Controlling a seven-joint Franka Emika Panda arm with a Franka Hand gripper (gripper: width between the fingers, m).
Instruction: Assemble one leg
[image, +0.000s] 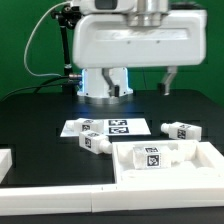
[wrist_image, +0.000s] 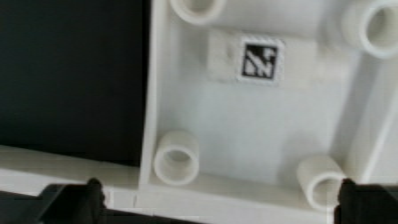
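Note:
The large flat white rimmed panel (image: 190, 165) lies at the front of the exterior view's right, with a tagged white leg lying in it. In the wrist view the panel (wrist_image: 267, 120) fills most of the frame, showing the tagged leg and round sockets (wrist_image: 178, 160). One white leg (image: 95, 141) with a tag lies in front of the marker board. Another leg (image: 183, 130) lies behind the panel. My gripper (wrist_image: 228, 205) is open and empty above the panel, its dark fingertips (wrist_image: 80, 200) wide apart. In the exterior view two grey fingers show under the arm.
The marker board (image: 108, 127) lies flat mid-table on the black surface. The robot base (image: 105, 82) stands behind it. A white rim (image: 50, 190) runs along the front edge, and a white block (image: 5, 160) sits at the exterior view's left.

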